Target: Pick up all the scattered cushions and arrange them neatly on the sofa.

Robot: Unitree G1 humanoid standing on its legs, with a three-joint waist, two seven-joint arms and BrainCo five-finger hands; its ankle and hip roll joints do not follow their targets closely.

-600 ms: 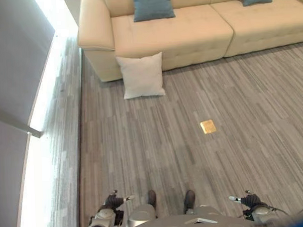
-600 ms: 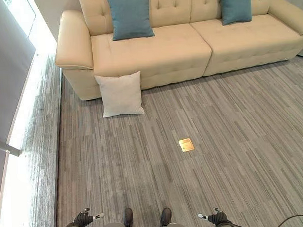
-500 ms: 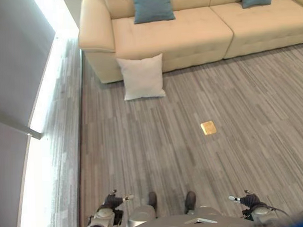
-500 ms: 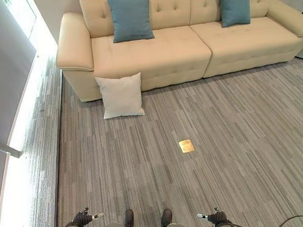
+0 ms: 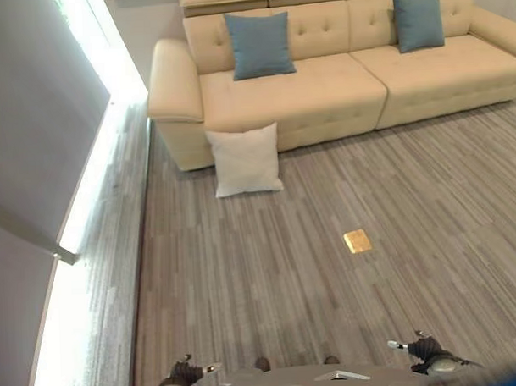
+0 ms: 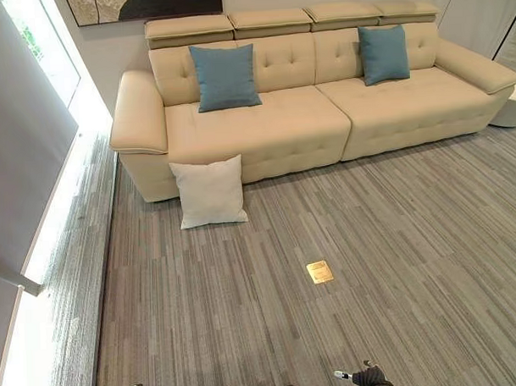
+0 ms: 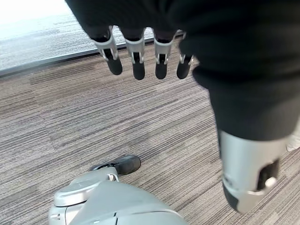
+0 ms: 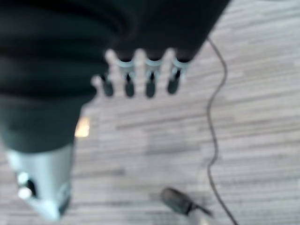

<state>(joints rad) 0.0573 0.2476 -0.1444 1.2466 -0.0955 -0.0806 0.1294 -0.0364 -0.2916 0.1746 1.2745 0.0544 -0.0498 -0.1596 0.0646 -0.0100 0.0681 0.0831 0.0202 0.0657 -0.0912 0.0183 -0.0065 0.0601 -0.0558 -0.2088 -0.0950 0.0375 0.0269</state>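
Observation:
A white cushion [image 5: 246, 159] stands on the floor, leaning against the front of the cream sofa [image 5: 297, 94] below its left seat. Two blue cushions rest upright against the sofa back, one on the left seat [image 5: 259, 45] and one on the right seat [image 5: 418, 21]. My left hand [image 5: 186, 375] hangs low at the bottom left, far from the white cushion, and my right hand [image 5: 423, 351] hangs at the bottom right. Both hold nothing. Each wrist view shows straight fingers [image 7: 136, 58] [image 8: 149, 77] over bare floor.
Grey striped carpet [image 5: 329, 292] stretches from me to the sofa. A brass floor plate [image 5: 357, 240] lies in the middle of it. A bright window strip and grey wall [image 5: 37, 167] run along the left. A framed picture [image 6: 141, 4] hangs above the sofa.
The camera has tilted up, so the sofa back and wall picture have come into view and my hands have slid to the bottom edge. The cushions have not moved.

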